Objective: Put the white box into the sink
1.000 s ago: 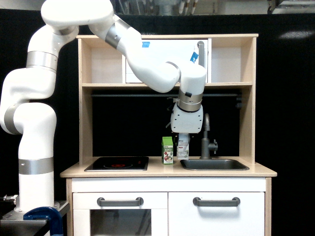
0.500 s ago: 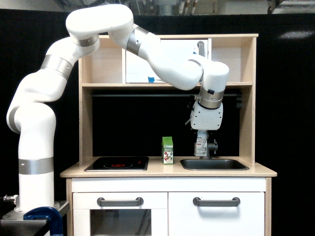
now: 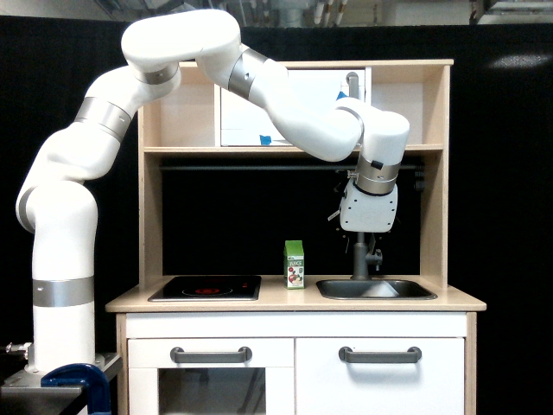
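Grey metal sink [image 3: 415,294] at lower right holds a pale patch, which I take for the white box [image 3: 378,290]. The end effector [image 3: 369,235] hangs above the tap [image 3: 359,259], its opening unreadable; I'd rise straight, clearing the tap

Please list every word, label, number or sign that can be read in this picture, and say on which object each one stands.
None can be read.
Green carton: a fruit picture and a pale band near the top, its print too small to read.
Upper cabinet panel: blue marks, with no lettering visible.
Hob plate: red marks, not legible.
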`<state>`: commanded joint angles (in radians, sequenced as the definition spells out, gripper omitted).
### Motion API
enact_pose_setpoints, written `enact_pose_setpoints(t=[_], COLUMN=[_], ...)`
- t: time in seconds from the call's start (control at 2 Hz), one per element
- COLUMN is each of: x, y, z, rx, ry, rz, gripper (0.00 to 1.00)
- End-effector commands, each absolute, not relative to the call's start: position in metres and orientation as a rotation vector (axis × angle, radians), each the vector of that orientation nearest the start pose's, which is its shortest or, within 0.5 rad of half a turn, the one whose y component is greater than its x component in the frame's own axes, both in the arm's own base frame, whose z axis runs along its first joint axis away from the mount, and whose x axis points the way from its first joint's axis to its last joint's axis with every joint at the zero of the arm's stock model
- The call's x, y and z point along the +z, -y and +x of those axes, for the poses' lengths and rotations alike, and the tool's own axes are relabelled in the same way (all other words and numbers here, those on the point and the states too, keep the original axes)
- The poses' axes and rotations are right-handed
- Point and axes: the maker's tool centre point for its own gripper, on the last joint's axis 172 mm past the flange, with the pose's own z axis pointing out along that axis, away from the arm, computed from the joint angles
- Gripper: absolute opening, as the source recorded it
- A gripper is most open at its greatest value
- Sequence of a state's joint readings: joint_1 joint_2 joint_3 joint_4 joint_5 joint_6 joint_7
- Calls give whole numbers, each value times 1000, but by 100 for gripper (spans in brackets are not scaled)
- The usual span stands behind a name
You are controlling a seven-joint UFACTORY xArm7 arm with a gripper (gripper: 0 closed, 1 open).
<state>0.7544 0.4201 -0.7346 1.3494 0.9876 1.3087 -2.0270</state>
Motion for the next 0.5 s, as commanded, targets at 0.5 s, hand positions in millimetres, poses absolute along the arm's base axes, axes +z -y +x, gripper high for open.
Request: enact_pose_setpoints(t=[0.5], x=[191], y=[-191], z=[422], rx=[-559], ry=[1900], rz=[-1730], gripper=[100])
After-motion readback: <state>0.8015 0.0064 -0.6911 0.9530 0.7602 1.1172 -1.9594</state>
